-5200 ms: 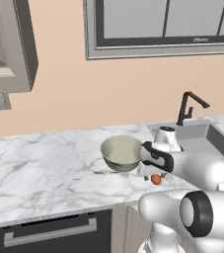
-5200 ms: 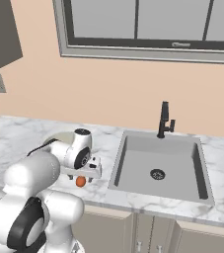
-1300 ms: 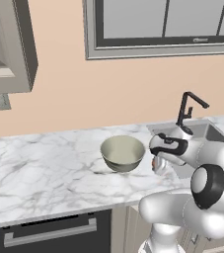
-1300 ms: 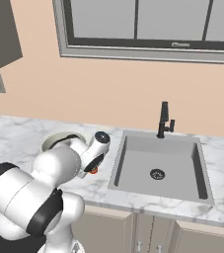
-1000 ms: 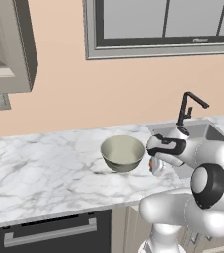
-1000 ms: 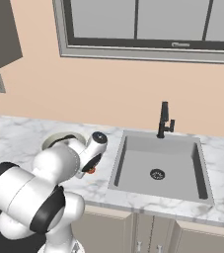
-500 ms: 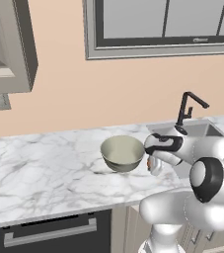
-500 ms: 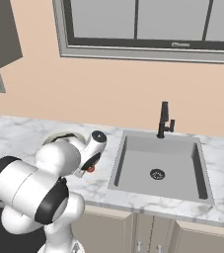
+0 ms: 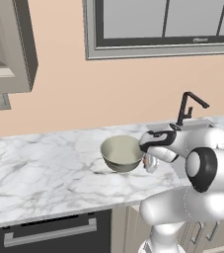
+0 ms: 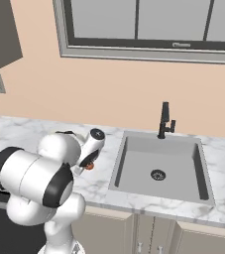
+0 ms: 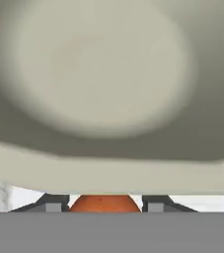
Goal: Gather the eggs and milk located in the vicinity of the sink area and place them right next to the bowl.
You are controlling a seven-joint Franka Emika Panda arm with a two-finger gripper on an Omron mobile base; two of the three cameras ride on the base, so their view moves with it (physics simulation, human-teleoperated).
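The grey-beige bowl [image 9: 121, 153] stands on the marble counter [image 9: 44, 173]. Its rim and cream inside [image 11: 98, 89] loom close and blurred in the hand view. My gripper [image 9: 150, 164] hangs just right of the bowl, low over the counter, shut on an orange-brown egg [image 11: 103, 202] that sits between the two finger tips. From the right base view the egg [image 10: 89, 166] shows under the hand [image 10: 85, 167], left of the sink [image 10: 134, 171]. The milk is out of view.
The grey sink basin has a round drain [image 10: 157, 174] and a black faucet [image 10: 164, 120] behind it. The faucet [image 9: 187, 106] stands right of my arm. A window runs along the wall above. An oven front [image 9: 49, 232] sits below the counter.
My gripper has picked up the orange-brown egg from the counter and brought it closer to the bowl's right side. The jaws have closed on it.
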